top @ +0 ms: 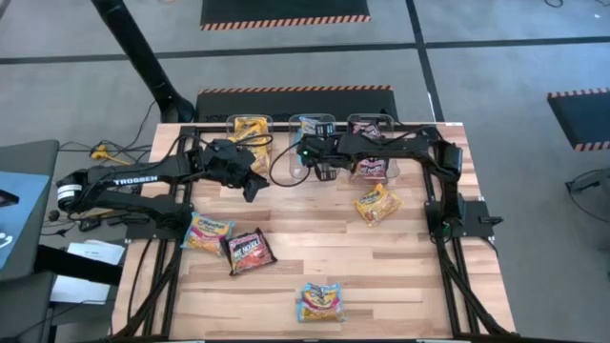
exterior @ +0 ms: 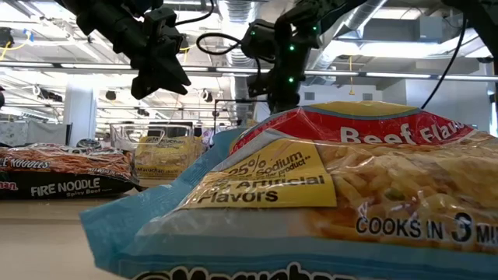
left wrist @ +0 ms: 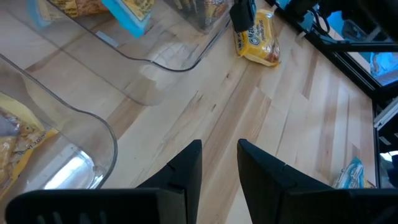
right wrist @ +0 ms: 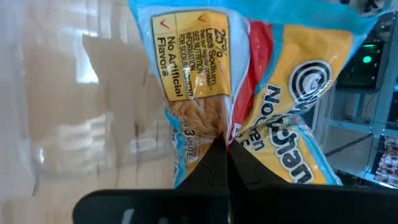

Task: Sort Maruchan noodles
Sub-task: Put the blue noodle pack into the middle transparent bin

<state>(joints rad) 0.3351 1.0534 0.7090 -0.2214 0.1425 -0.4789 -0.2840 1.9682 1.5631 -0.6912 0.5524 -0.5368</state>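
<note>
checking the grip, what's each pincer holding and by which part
Right pincer: light blue noodle packet, pinched at its crinkled edge, over the middle bin. Left pincer: nothing.

You see light-blue-and-yellow packet with red stripe pinched in right gripper; black-red packet, pale striped wood surface.

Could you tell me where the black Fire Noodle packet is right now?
In the high view, the Fire Noodle packet lies front-left on the table, beside a blue-and-yellow packet.
</note>
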